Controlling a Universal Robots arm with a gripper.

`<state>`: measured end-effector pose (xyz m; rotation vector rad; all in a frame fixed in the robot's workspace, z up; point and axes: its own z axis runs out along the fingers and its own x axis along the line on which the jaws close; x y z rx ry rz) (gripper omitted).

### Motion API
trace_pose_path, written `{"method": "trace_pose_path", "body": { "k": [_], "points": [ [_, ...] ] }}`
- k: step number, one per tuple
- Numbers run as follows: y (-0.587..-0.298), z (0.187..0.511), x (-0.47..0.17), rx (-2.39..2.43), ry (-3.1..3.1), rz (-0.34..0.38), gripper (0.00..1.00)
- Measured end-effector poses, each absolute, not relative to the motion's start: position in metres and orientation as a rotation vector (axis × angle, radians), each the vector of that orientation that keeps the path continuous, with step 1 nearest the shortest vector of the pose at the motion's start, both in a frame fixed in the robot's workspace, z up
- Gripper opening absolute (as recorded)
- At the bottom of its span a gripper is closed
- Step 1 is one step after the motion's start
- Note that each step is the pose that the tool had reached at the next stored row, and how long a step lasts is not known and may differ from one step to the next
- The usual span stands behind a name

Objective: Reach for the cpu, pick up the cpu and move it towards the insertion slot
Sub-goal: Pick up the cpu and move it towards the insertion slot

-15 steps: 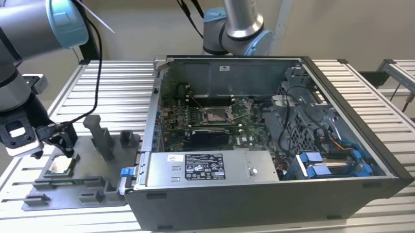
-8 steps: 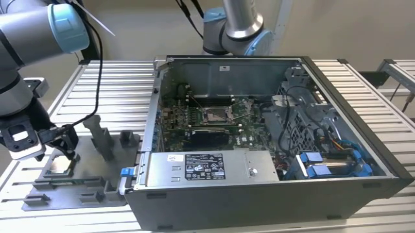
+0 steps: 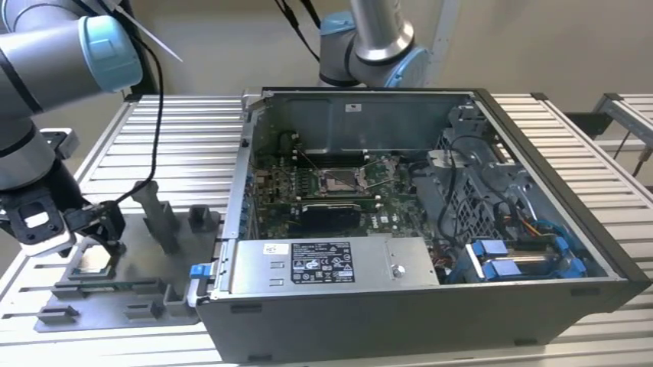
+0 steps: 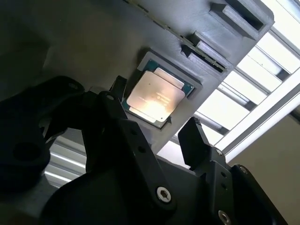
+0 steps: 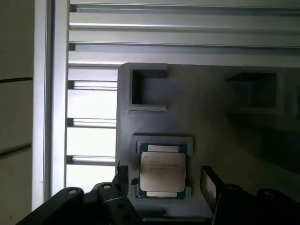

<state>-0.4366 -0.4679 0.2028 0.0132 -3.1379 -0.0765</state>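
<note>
The cpu [image 3: 92,260] [image 4: 154,96] [image 5: 162,171], a thin square chip with a pale metal top, lies flat in a shallow recess of the grey fixture plate [image 3: 133,306] at the exterior view's left. Just above it hangs my gripper [image 3: 97,243] [image 4: 154,111] [image 5: 165,180], open. Both wrist views show one dark finger on each side of the chip, with a gap between each finger and its edge. The insertion slot [image 3: 342,180], a shiny square frame with a dark centre, sits on the green motherboard inside the open computer case, well off to the exterior view's right.
The open computer case [image 3: 531,138] fills the middle and right of the slatted metal table [image 3: 183,138]. Upright grey blocks [image 3: 158,214] stand on the fixture plate between my gripper and the case wall. A second arm [image 3: 372,38] rises behind the case. A cable [image 3: 153,145] hangs from my arm.
</note>
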Motion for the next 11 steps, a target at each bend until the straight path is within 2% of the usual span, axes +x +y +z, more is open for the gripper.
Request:
{"method": "trace_pose_path", "body": {
  "k": [11],
  "points": [
    [-0.468, 0.19, -0.437, 0.023, -3.138, -0.077, 1.0]
  ]
}}
